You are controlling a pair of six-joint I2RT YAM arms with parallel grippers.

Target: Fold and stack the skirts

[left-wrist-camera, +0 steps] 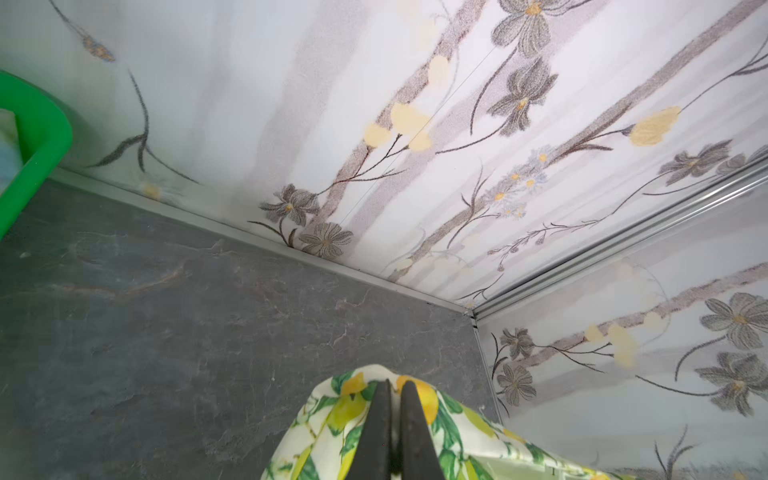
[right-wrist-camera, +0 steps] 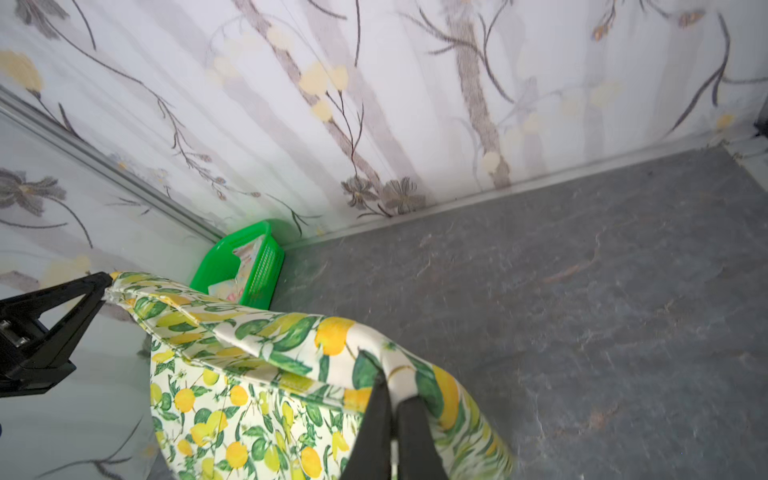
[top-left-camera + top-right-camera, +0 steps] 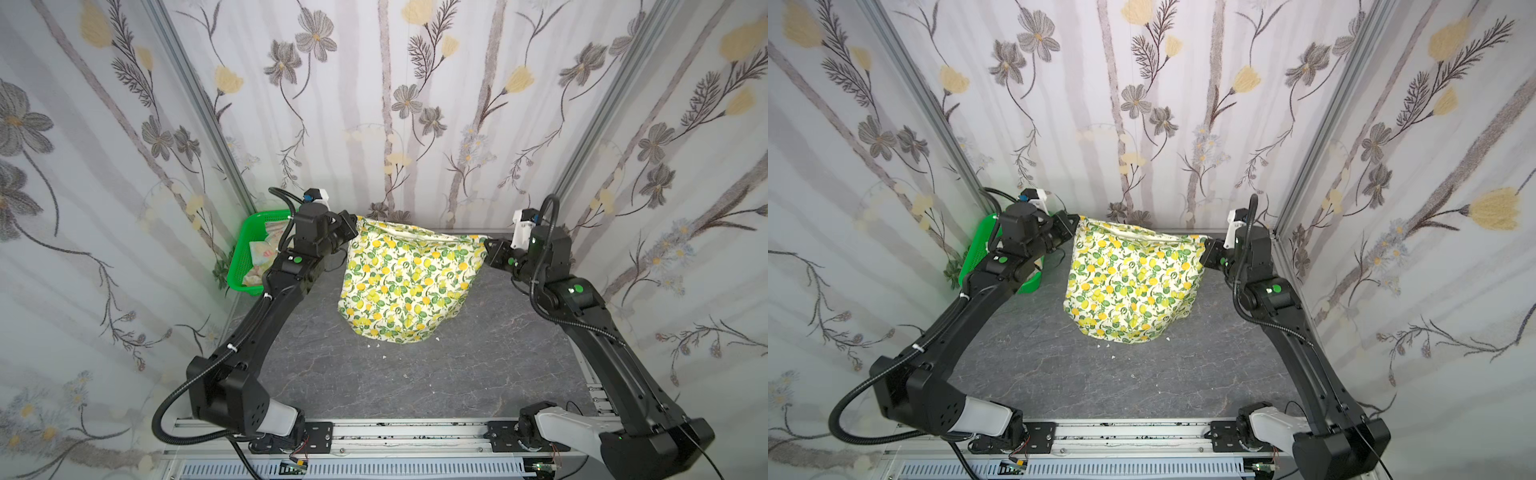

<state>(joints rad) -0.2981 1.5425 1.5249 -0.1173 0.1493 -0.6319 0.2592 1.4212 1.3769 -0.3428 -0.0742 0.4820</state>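
3 walls close in the space: the back wall point(image 3: 415, 104), the left wall point(image 3: 62, 208) and the right wall point(image 3: 685, 187). All are papered pale white, with grey vertical bands, grey flowers and soft yellow blooms on dark stems. 2 aluminium posts point(image 3: 235, 174) mark the back corners. The floor point(image 3: 374, 382) is a dark grey slab with stone-like veining, dotted with a few small white crumbs point(image 3: 384, 356). An aluminium rail point(image 3: 415, 436) runs along its near edge. The light is soft and even.

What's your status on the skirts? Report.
Left gripper, right gripper shut on lemon skirt, top corners, spread. Pastel skirt lies in green basket. Nothing in the way.
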